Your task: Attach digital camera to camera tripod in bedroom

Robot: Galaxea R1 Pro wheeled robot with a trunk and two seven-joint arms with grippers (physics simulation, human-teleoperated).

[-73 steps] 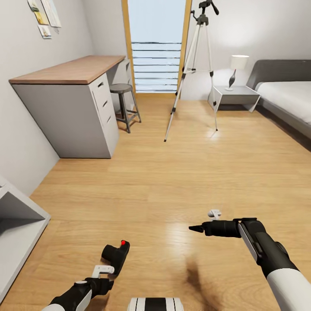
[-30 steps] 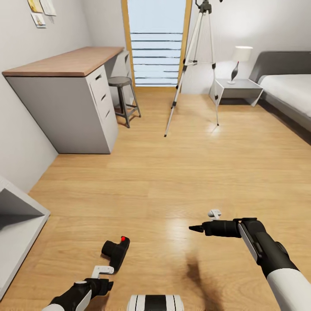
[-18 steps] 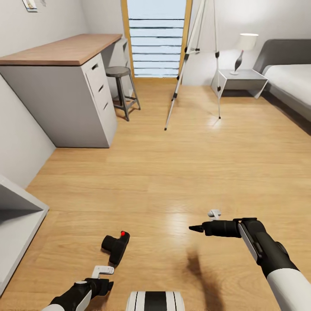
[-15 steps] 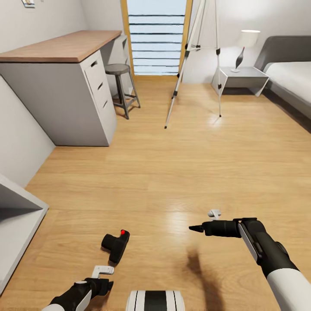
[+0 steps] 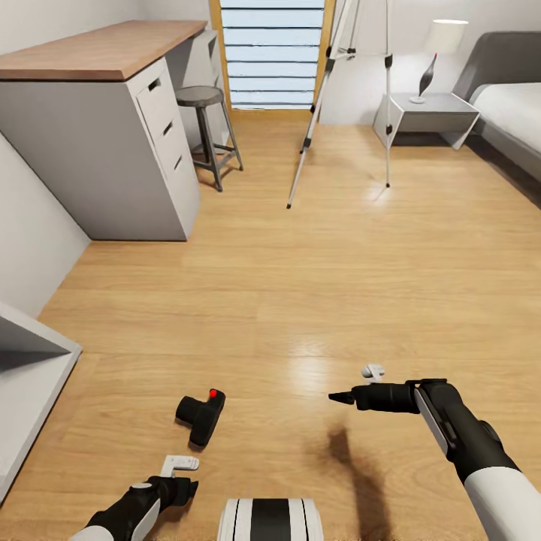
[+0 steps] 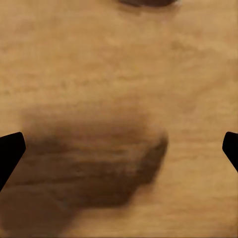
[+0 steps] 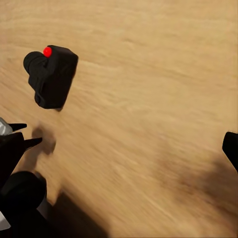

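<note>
Head camera is tilting downward, desk and window sliding up-frame. Small boxy black digital camera (image 5: 201, 415) with red top dot is lying on wood floor, lower left of frame, ahead of left gripper (image 5: 180, 472), which is hanging wide-spread, empty. Right gripper (image 5: 353, 385): opening indeterminable, holding nothing. Silver-legged camera tripod (image 5: 342, 98) is standing upper centre. Step: approach; next, lowering left gripper onto camera.

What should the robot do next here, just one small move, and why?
Probably lower the left gripper forward onto the digital camera. The camera lies loose on the wood floor just ahead of that gripper, while the camera tripod stands far off by the window.
</note>
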